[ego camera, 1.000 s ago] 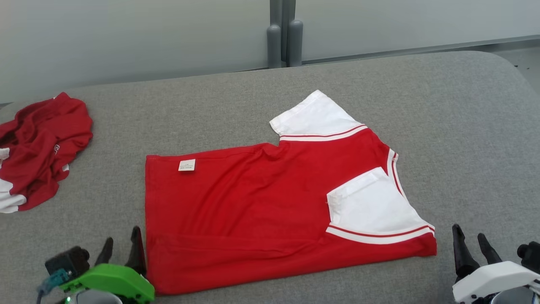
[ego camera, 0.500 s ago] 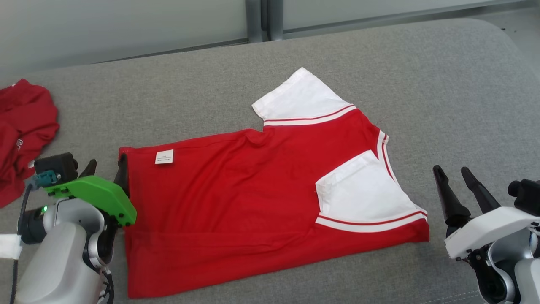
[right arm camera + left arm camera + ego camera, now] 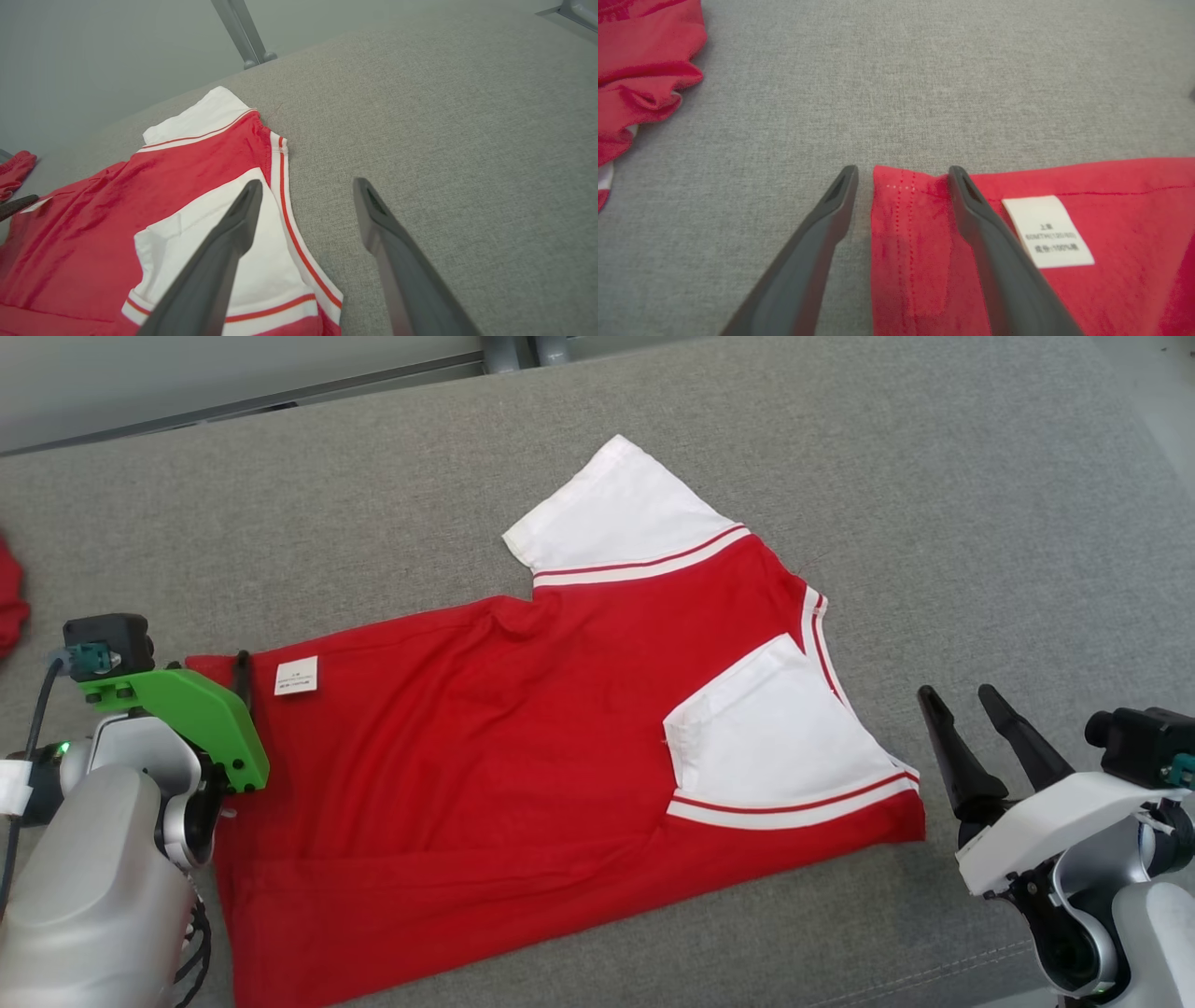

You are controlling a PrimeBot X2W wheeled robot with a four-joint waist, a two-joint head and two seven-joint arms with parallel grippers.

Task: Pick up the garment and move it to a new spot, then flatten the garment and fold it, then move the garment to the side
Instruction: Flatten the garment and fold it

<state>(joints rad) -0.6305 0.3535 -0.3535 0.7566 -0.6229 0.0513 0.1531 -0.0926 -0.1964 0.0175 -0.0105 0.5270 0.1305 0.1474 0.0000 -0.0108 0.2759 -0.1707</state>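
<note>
My left end effector [image 3: 902, 170], fingers apart, straddles the red-and-white T-shirt's [image 3: 485, 756] hem corner, clearest in the left wrist view. My right end effector [image 3: 954, 695], also apart, stands lower right, clear of it.

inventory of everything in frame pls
Red-and-white short-sleeved shirt: 1, red body, white sleeves, flat mid-surface.
White care label: 1, white, on the shirt near its hem corner.
Crumpled red garment: 1, red with some white, far left.
Grey fabric surface: 1, grey, under everything.
Grey metal posts: 2, grey, behind the surface.
Left pincer: 1, dark fingers, open, straddling the shirt's hem corner.
Right pincer: 1, dark fingers, open, right of the shirt, apart from it.
</note>
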